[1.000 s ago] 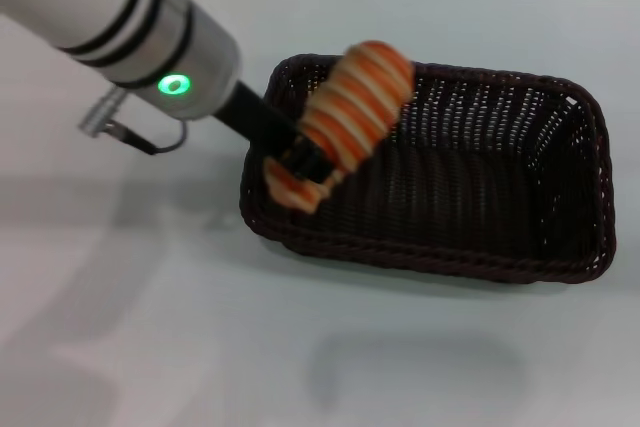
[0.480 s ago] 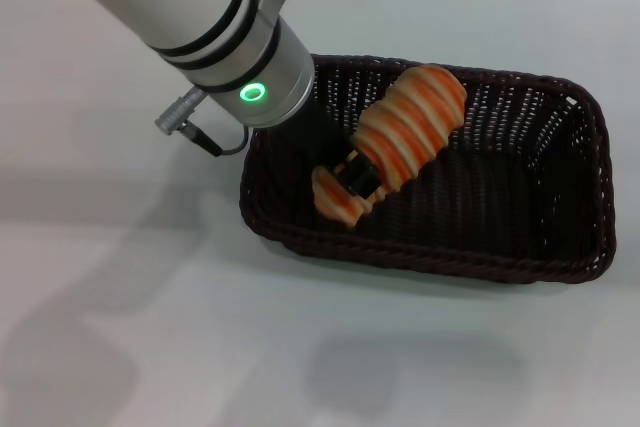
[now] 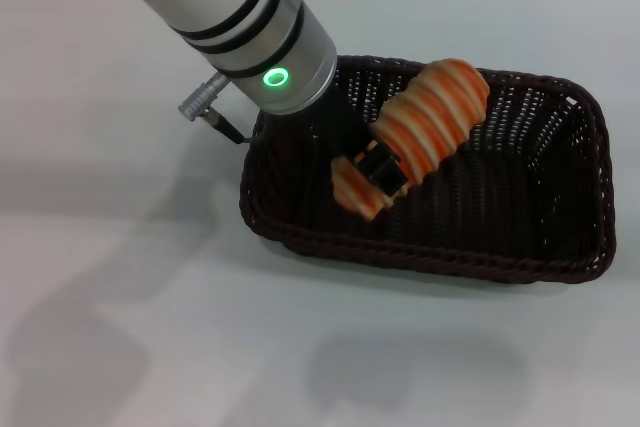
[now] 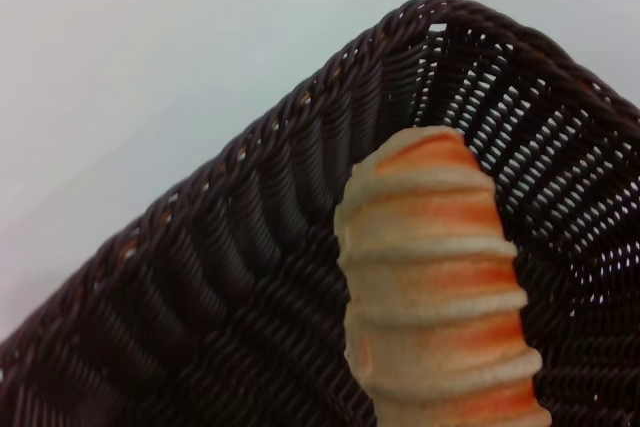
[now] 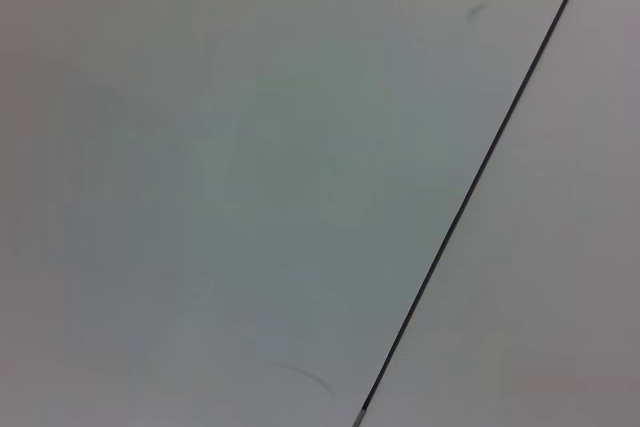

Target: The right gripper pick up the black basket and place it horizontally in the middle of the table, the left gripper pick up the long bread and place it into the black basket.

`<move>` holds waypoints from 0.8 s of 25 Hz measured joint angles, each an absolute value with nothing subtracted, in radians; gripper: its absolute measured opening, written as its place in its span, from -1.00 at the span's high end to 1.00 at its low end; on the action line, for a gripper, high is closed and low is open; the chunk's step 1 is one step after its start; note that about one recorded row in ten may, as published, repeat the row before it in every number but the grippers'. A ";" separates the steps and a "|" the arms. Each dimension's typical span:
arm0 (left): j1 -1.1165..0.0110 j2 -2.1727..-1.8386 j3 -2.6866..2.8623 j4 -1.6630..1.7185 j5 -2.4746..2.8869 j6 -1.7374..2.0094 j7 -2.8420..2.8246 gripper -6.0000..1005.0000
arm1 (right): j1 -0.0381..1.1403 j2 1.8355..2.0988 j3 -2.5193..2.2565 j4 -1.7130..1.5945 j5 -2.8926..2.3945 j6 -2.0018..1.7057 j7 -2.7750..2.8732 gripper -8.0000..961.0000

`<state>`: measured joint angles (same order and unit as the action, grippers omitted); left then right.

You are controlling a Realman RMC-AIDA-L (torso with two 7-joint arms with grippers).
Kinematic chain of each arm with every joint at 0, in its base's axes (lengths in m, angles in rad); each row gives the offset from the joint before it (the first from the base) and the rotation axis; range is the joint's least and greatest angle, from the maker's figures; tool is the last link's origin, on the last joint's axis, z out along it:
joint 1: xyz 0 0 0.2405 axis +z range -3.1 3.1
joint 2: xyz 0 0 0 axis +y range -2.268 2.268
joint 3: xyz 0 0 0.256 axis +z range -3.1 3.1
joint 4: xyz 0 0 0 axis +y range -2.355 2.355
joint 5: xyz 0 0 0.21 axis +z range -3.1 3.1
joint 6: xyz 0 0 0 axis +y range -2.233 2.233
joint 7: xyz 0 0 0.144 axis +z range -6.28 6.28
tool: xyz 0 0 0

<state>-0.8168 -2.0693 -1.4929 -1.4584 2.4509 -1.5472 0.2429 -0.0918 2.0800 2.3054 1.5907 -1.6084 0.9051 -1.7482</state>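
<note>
One ridged long bread (image 3: 425, 127), claw-held (image 3: 378, 167), over woven black basket (image 3: 560, 247).

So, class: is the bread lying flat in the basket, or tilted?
Tilted: the left gripper holds the bread slanted over the basket.

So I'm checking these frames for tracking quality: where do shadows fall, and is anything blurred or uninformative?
Head view: soft grey shadows lie on the white table left of and below the dark woven wicker basket; the left gripper holds the striped orange-and-cream long bread, both slightly blurred. Left wrist view: the bread's near end looks slightly soft. Right wrist view: only a plain pale surface with a dark line.
</note>
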 joint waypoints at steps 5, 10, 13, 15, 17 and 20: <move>-0.851 -2.069 -1.486 -1.432 2.451 -1.522 0.245 0.01 | -0.090 2.080 2.306 1.590 -1.615 0.905 -1.749 0.17; -0.866 -2.069 -1.489 -1.436 2.480 -1.516 0.238 -0.42 | -0.094 2.080 2.307 1.587 -1.616 0.903 -1.749 0.17; -0.860 -2.069 -1.490 -1.483 2.558 -1.503 0.208 -0.57 | -0.095 2.080 2.308 1.580 -1.616 0.901 -1.749 0.17; -0.851 -2.068 -1.491 -1.522 2.607 -1.494 0.194 -0.67 | -0.094 2.080 2.308 1.579 -1.616 0.901 -1.749 0.17; -0.802 -2.067 -1.507 -1.662 2.776 -1.425 0.154 -0.68 | -0.092 2.079 2.310 1.576 -1.616 0.901 -1.749 0.17; -0.742 -2.064 -1.535 -1.761 2.871 -1.310 0.135 -0.70 | -0.086 2.079 2.310 1.571 -1.616 0.901 -1.749 0.17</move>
<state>-0.7417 -2.0642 -1.5348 -1.7606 2.8708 -1.3103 0.1346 -0.0858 2.0792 2.3104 1.5710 -1.6156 0.9011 -1.7488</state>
